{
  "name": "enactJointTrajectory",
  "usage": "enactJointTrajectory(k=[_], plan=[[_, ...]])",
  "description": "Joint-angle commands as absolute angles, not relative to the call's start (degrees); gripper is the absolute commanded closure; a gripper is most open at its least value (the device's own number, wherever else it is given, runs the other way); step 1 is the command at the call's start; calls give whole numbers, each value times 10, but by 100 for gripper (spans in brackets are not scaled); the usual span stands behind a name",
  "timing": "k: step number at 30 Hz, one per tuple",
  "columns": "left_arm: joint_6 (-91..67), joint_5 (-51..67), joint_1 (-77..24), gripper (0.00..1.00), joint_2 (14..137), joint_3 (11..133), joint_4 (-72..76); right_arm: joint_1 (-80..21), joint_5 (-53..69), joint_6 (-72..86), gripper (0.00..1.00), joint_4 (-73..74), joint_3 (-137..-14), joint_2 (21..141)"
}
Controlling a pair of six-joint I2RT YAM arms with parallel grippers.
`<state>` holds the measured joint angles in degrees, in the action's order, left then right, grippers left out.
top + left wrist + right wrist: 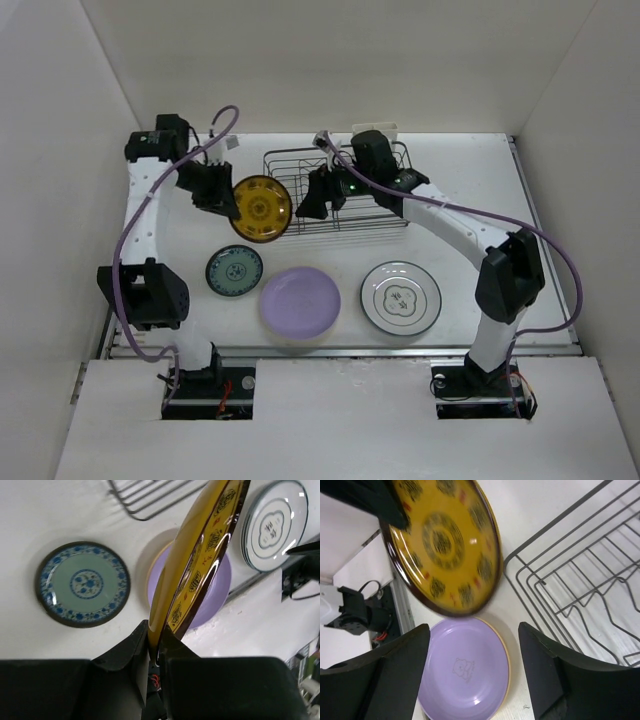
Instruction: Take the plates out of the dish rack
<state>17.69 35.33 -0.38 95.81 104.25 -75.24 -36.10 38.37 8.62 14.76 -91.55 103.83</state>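
Note:
My left gripper [232, 203] is shut on the rim of the dark brown-and-yellow plate [261, 209] and holds it tilted above the table, left of the dish rack [372, 222]. In the left wrist view the plate [200, 555] stands edge-on between the jaws of that gripper [159, 645]. My right gripper [312, 205] is open and empty at the rack's left end. In its wrist view this gripper [472, 665] hovers over the lavender plate [465, 670], with the brown-and-yellow plate [445, 545] just beyond. I see no plates in the rack [580, 580]; my right arm hides part of it.
On the table lie the small teal plate [235, 271], the lavender plate [300, 302] on a pale-rimmed plate, and the white grey-patterned plate [401, 297] on top of a stack. The white cutlery holder [386, 131] is clipped to the rack's far edge.

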Motion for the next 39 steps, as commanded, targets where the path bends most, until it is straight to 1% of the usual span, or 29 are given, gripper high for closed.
enactJointTrajectory(k=[1,3,4,6,8,13,17,18,21,22,24,25,26,29,30,32,35,39], plan=[[193,374,83,100,925,1043,-835,-361,344,91,23,133,-947,1013],[210,381,126,100,931,1022,-846,-355,338,102,23,127,-927,988],[221,356,160,100,950,1017,-852,-355,324,102,21,127,-919,979],[250,326,184,100,975,994,-864,-355,318,108,21,113,-898,958],[278,326,199,100,1008,975,-869,-355,313,108,21,113,-893,953],[311,294,185,100,1049,915,-850,-355,294,108,21,113,-864,923],[316,274,172,100,1094,899,-836,-355,271,108,21,113,-852,899],[309,269,172,100,1111,899,-829,-350,263,108,19,113,-844,899],[303,256,172,100,1133,894,-812,-350,258,108,19,113,-831,882],[303,256,165,95,1145,894,-807,-350,258,108,19,113,-831,875],[311,250,158,81,1157,894,-812,-350,252,108,19,113,-825,870],[318,250,153,76,1162,894,-812,-350,247,108,19,113,-825,864],[323,241,148,64,1169,894,-819,-350,241,108,18,113,-820,864],[323,222,132,51,1169,882,-812,-350,236,108,18,119,-820,858],[323,222,126,43,1169,882,-806,-350,236,108,18,119,-820,858],[323,222,126,40,1164,882,-806,-345,230,103,18,119,-820,853],[323,217,126,38,1149,895,-806,-345,225,103,18,124,-820,846],[306,204,126,37,1115,912,-806,-334,158,109,14,150,-826,825]])
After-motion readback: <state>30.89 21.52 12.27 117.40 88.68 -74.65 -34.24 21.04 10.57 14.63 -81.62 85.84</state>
